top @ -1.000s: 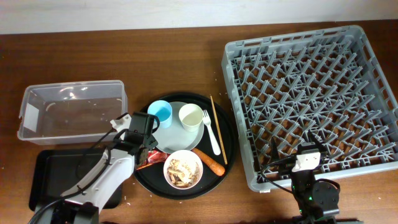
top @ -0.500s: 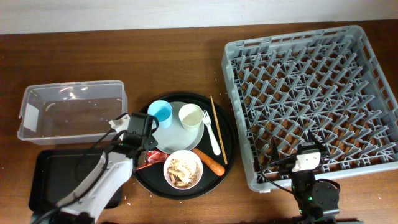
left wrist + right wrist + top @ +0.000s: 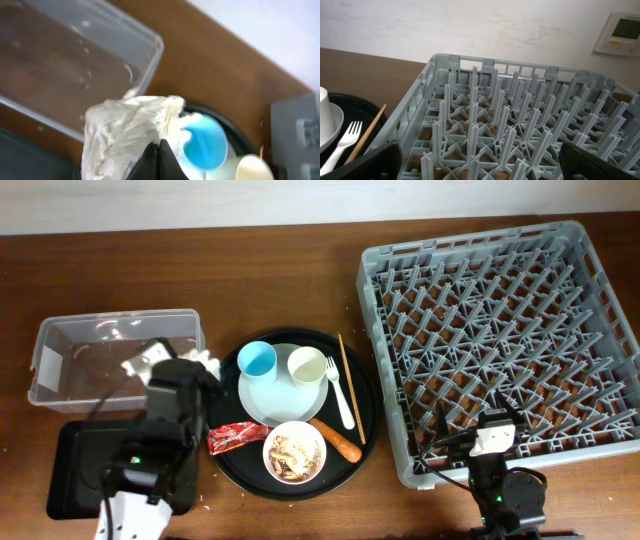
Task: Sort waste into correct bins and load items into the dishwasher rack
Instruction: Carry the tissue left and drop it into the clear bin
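The left gripper point(image 3: 159, 154), fingers pinching the crumpled white tissue point(image 3: 127, 130), holds it just beside the clear plastic tub's point(image 3: 142, 67) right end, so the tub lies leftward, far nearer this arm.

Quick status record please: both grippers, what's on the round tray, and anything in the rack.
left gripper: shut on crumpled white tissue, by corner of clear tub
right gripper: open, at front edge of dishwasher rack
round black tray: red wrapper, carrot, white bowl with scraps, blue cup, cream cup, plate, fork, chopsticks
rack load: nothing yet
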Controlling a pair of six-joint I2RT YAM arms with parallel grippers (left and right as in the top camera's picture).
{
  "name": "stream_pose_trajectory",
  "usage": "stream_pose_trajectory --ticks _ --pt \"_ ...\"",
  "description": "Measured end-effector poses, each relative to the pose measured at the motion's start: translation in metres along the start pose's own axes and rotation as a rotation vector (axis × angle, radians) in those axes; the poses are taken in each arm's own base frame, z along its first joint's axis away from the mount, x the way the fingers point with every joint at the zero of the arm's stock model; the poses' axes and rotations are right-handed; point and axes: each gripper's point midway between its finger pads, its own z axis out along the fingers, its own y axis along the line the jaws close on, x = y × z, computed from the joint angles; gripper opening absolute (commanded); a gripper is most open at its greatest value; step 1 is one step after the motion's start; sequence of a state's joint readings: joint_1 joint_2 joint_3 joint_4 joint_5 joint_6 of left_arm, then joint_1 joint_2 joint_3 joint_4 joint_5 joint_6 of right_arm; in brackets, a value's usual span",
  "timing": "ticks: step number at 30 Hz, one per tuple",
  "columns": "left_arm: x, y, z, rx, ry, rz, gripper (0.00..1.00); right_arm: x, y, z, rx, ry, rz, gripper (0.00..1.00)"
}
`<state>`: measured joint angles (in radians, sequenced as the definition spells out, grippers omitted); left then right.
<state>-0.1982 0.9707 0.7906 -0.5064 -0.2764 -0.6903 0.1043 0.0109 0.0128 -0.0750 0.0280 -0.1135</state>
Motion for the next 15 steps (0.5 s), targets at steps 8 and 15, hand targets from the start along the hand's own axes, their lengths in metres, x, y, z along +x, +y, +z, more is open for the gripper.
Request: stream_pose_trajectory --ticks 8,15 --pt "-0.052 0.101 0.048 -0.304 -0.097 -0.125 0.00 0.000 0.000 0.000 0.000 0.000 0.001 0.99" --pt "-0.044 0.123 0.126 -0.331 -0.059 -0.085 0.92 0.000 0.000 0.000 0.000 -0.001 0.001 0.99"
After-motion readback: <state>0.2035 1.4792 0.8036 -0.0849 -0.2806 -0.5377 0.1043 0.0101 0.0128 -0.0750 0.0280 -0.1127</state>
